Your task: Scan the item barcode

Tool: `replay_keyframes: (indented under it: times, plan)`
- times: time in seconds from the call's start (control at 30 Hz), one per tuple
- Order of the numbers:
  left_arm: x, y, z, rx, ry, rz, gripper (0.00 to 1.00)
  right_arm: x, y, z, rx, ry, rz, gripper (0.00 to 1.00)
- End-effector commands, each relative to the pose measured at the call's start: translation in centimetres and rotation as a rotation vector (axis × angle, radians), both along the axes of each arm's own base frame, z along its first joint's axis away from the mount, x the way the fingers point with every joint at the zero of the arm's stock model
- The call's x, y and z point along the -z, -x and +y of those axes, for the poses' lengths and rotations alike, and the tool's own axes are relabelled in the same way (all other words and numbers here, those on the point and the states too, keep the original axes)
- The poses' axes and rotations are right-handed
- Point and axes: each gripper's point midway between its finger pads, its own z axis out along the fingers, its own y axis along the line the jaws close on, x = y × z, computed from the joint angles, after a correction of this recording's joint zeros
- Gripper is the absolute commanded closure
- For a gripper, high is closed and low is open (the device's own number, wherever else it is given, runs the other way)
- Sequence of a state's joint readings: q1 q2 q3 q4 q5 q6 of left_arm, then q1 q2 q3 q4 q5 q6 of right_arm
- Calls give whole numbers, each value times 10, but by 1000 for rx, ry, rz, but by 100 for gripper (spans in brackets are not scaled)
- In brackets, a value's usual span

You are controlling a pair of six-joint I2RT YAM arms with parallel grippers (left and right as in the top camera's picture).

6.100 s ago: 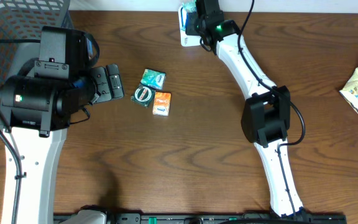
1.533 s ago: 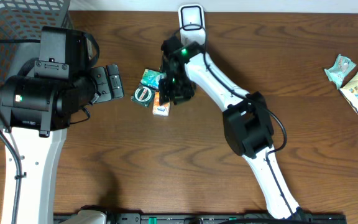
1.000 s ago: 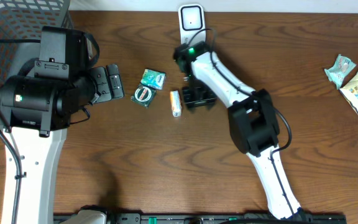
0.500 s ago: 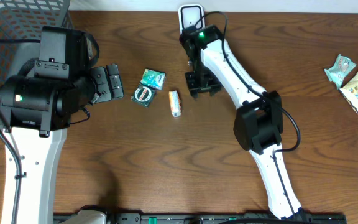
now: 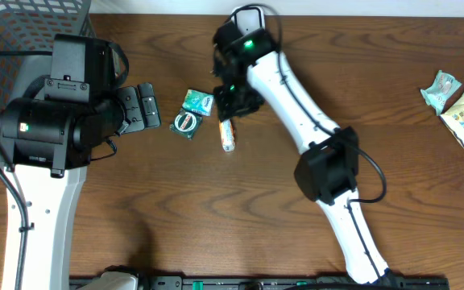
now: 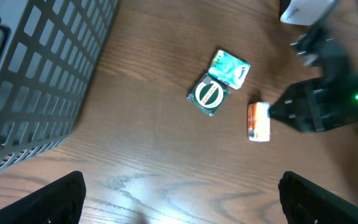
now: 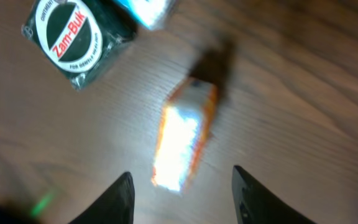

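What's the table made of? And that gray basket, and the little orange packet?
Table: looks like dark brown wood, or a wood-look laminate, going by the grain lines; smooth finish.
Gray basket: probably hard plastic, though coated metal is possible; a matte grid of square holes.
Orange packet: seems to be thin shiny wrapper film or glossy card, since it glares white under the light.

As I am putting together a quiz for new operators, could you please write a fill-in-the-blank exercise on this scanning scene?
1. The dark green tin is labelled ____.
2. The right claw stands open above the ____ packet, which lies on the table.
3. The gray basket stands on the ____ arm's side.

Missing words: Zam-Buk; orange; left.
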State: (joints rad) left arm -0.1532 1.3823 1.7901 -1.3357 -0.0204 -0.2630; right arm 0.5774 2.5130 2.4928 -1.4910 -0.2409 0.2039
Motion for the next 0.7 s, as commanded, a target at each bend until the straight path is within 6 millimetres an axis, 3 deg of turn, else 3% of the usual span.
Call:
replay_keyframes:
  times: [0.0, 0.13, 0.2, 0.27, 0.47, 0.53, 0.67]
  plan:
    - [2, 2, 0, -4, 7, 8, 2, 26, 9, -7, 10, 138, -11, 55]
    - [2, 2, 0, -4, 7, 8, 2, 44, 6, -26, 39, 260, -40, 56]
    - [2, 2, 0, -4, 7, 8, 2, 49, 1, -45, 85, 357, -71, 57]
    - [2, 2, 0, -4, 7, 8, 2, 47, -3, -67, 128, 449, -92, 58]
    - [2, 2, 0, -4, 7, 8, 2, 32, -6, -106, 161, 546, -69, 51]
    - [2, 2, 0, -4, 7, 8, 2, 31, -2, -106, 163, 500, -20, 51]
    - [2, 1, 0, -4, 7, 8, 2, 35, 7, -73, 58, 258, 88, 51]
